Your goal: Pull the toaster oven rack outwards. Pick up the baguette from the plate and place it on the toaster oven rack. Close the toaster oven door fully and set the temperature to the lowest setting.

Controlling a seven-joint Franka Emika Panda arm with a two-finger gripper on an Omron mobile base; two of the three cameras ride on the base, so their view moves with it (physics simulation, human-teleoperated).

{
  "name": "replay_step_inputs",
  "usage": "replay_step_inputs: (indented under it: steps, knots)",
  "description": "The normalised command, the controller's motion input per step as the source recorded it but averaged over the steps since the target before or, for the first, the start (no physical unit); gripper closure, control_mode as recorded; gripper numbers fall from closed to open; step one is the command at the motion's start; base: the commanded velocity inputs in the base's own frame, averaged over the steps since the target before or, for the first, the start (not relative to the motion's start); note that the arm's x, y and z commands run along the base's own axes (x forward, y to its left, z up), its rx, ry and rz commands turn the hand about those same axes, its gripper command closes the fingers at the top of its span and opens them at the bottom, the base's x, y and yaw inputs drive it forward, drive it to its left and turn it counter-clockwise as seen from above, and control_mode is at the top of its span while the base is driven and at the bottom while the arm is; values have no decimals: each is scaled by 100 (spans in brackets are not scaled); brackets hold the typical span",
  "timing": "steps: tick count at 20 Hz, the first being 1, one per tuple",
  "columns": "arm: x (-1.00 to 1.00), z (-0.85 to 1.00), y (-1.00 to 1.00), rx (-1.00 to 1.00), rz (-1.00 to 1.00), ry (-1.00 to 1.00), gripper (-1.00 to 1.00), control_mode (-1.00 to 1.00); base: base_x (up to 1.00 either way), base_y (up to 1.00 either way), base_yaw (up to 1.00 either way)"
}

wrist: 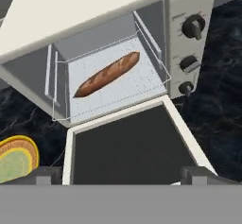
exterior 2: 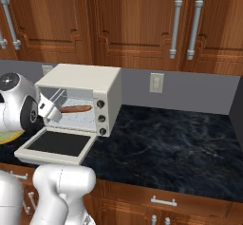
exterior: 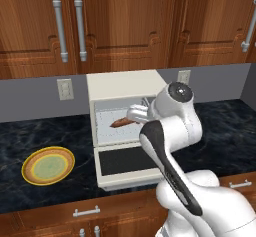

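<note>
The baguette (wrist: 108, 74) lies diagonally on the toaster oven rack (wrist: 111, 79), inside the toaster oven (exterior: 125, 88) and ahead of the fingers (wrist: 43, 176), which stand wide apart and hold nothing. The toaster oven door (wrist: 130, 145) hangs fully open, lying flat just below and in front of them, its dark pane facing up; the plate (exterior: 48, 165) sits bare on the surface off to the fingers' left. Judging by this, loading is done and the step in hand is shutting the door. To do it well, I would bring the fingers down past the door's near edge, get under it or catch the handle bar there, then swing up and forward along the hinge's arc, not straight in, pushing until the frame seats. The knobs (wrist: 194, 27) sit ahead and to the right; leave them until the door is fully shut
</note>
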Motion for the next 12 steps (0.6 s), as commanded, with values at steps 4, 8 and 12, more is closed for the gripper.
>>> replay_step_inputs:
  steps: [4, 8, 12]
  knots:
    - [-64, 22, -59, 31, 0, 0, -100, -100, 0, 0, 0]
    - [-46, 12, -52, 24, 0, 0, -100, -100, 0, 0, 0]
    - [-33, 2, -54, 23, -6, 2, -100, -100, 0, 0, 0]
